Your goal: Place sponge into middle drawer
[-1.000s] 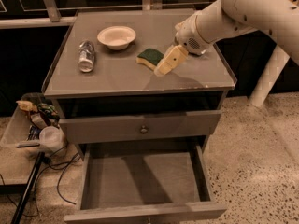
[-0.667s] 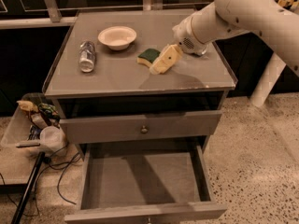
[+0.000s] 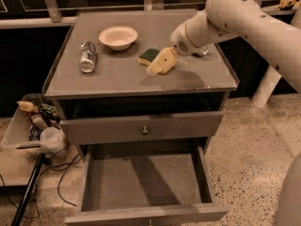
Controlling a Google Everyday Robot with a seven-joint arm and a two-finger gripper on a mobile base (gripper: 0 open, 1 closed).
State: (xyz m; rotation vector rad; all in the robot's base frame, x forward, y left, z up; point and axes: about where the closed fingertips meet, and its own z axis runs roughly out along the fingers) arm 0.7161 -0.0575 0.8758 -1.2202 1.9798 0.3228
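Observation:
The sponge, pale yellow with a dark green top, lies on the grey cabinet top right of centre. My gripper hangs just above the top, right beside the sponge on its right front side, its cream fingers pointing down and left. The middle drawer is pulled wide open below, its plain grey inside bare. The grey drawer above it is nearly closed.
A white bowl stands at the back of the top. A silver can lies on its side at the left. A tray of clutter and cables sit on the floor at the left. A white pole stands at the right.
My arm and gripper have moved a little left toward the sponge. The sponge, bowl and drawers have not moved.

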